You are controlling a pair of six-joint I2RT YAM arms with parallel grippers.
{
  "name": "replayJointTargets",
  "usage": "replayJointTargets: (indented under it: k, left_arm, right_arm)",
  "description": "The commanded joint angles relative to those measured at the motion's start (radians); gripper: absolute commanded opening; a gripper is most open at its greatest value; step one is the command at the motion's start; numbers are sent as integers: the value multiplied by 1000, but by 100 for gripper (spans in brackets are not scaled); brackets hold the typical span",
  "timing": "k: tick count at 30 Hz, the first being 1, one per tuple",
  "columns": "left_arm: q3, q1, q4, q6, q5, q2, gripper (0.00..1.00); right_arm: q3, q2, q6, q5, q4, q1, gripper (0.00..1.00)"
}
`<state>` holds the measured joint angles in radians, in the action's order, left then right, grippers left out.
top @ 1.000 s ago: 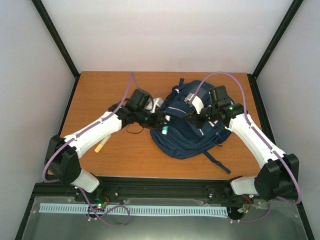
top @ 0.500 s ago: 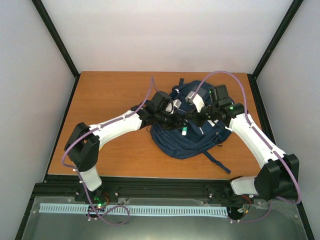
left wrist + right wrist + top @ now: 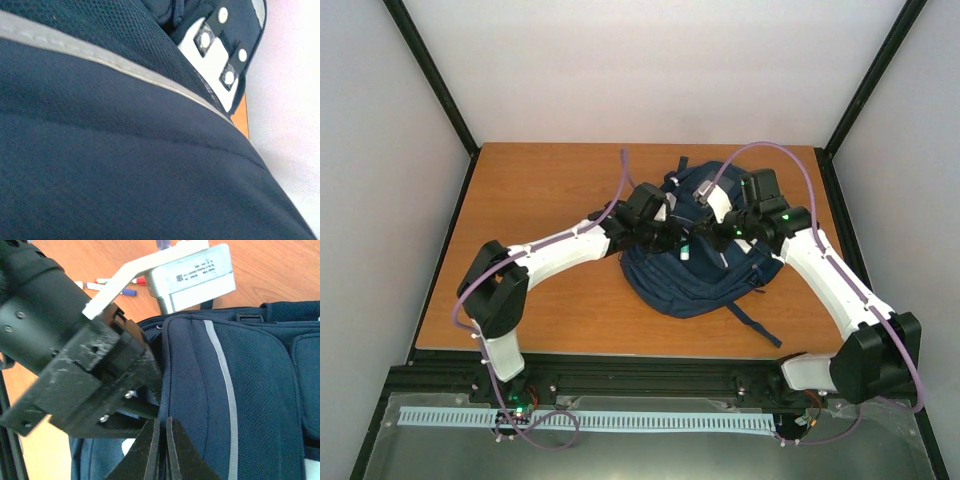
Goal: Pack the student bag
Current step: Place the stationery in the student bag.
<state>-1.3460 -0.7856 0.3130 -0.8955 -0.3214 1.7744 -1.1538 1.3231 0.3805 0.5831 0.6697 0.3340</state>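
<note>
Holding one marker (image 3: 685,250), one student bag (image 3: 700,285)

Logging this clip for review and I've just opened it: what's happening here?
Two arms are working over the student bag, which lies on the wooden table. The left end effector is at the bag's top with a small white, green-capped marker at its tip, apparently held for packing. The right end effector is shut against the edge of the bag's opening; whether it pinches fabric is unclear. More markers lie loose on the table.
</note>
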Motion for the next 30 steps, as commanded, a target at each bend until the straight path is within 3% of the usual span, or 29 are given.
replayJointTargets:
  k: [1,7,12,17,24,30]
  left_arm:
    - [-88,12,-102,-8,105,78,1]
    - [-181,13,-170,-28,70,143,2]
    - [-196,13,-178,-27,60,147,3]
    - [-204,13,-183,-26,46,154,3]
    - [-197,13,-197,-29,27,158,3]
    - [-193,13,-186,-40,37,168,5]
  right_arm:
    - [-1,-40,30,-5,27,-6,3]
    - [61,-66,38,-70,28,-6,6]
    - [93,-104,22,-139,-1,-6,43]
    - [112,-94,7,-144,-11,-6,56]
    - [63,-4,-58,-245,-55,-6,56]
    - [-4,56,-108,-318,-63,-7,13]
